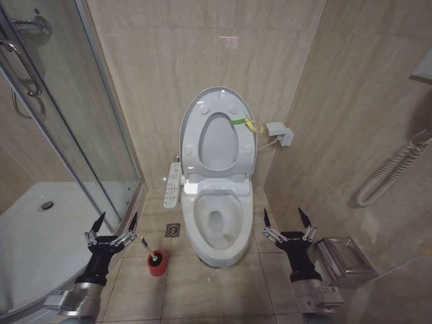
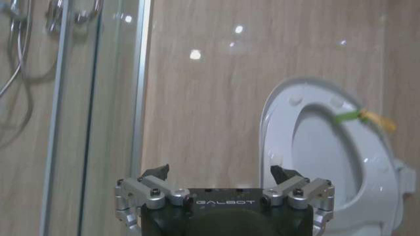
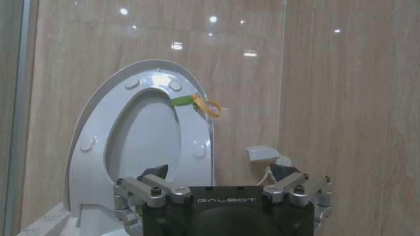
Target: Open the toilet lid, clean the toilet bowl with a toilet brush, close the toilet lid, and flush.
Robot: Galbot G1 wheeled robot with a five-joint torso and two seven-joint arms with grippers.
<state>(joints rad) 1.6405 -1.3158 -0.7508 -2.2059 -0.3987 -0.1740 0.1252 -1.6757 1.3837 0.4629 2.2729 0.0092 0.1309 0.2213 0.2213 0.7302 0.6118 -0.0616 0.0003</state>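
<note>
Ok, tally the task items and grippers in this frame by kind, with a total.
Toilet lid, raised: 1
Toilet bowl: 1
Toilet brush, in red holder: 1
Grippers, both open: 2 (left gripper, right gripper)
Total: 5

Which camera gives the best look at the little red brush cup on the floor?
The head view: the small red cylindrical holder cup stands on the floor tiles beside the white ceramic toilet bowl, brush handle sticking out. Both wrist views face the wall and raised lid instead.

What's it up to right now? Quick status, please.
Left claw open, empty, near toilet brush. Right claw open, empty, beside toilet bowl. Toilet lid raised. Nothing in the way.
</note>
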